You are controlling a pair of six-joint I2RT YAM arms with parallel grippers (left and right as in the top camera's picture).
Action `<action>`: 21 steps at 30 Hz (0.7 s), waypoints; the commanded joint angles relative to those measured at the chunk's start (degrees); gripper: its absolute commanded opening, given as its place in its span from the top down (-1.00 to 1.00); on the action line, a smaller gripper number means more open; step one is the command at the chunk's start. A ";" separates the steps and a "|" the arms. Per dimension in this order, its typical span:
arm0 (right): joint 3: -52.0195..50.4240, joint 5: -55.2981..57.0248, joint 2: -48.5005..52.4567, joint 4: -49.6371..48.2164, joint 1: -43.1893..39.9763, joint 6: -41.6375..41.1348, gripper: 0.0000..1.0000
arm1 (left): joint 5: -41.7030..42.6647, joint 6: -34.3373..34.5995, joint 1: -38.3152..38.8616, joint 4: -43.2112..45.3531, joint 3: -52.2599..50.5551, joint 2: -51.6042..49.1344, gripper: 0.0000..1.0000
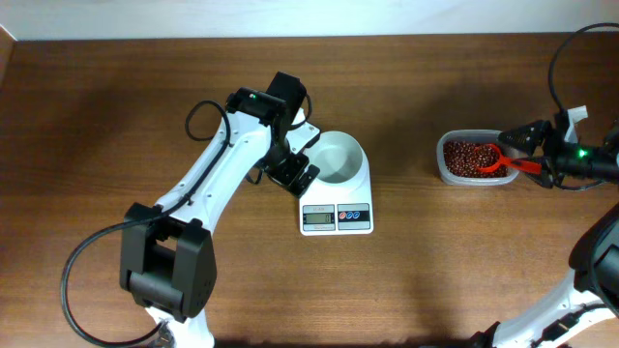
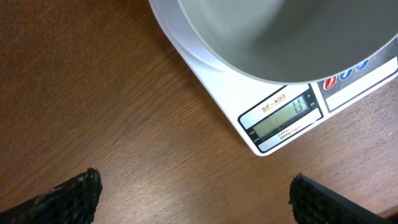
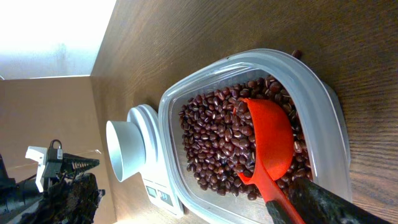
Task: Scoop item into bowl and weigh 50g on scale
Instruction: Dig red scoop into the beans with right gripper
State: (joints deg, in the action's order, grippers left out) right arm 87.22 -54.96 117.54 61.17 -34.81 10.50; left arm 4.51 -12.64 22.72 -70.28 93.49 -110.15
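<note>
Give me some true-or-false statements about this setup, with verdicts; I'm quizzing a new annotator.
1. The bowl sits on the scale. True.
2. The bowl holds beans. False: it looks empty; the beans lie in the clear tub.
3. The red scoop rests in the tub on the beans. True.
4. The left hand grips the bowl. False: it is open beside the scale, holding nothing.
</note>
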 commanded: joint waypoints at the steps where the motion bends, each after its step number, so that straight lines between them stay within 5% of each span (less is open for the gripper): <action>1: -0.39 7.67 1.11 -1.40 -0.83 0.20 -0.98 | 0.24 -0.31 0.17 0.15 0.20 -0.52 -0.98; 5: -0.39 7.82 1.11 -4.68 -0.83 0.17 -0.98 | 0.24 -0.31 0.17 0.15 0.20 -0.52 -0.98; 12: 0.33 18.91 -0.24 -3.52 -0.83 -8.24 -0.66 | 0.24 -0.31 0.17 0.15 0.20 -0.52 -0.98; 14: 0.48 19.06 -1.90 -3.54 -0.72 -9.55 -0.47 | 0.24 -0.31 0.17 0.15 0.20 -0.52 -0.98; 15: 0.48 19.08 -2.12 -3.54 -0.15 -9.53 -0.18 | 0.24 -0.31 0.17 0.15 0.20 -0.52 -0.99; 21: 0.48 25.90 -2.10 -3.74 6.36 -10.82 -0.06 | 0.24 -0.31 0.17 0.15 0.20 -0.52 -0.98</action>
State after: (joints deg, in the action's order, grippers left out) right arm 87.72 -33.98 115.68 57.32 -30.76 1.26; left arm 4.51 -12.64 22.72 -70.24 93.49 -110.15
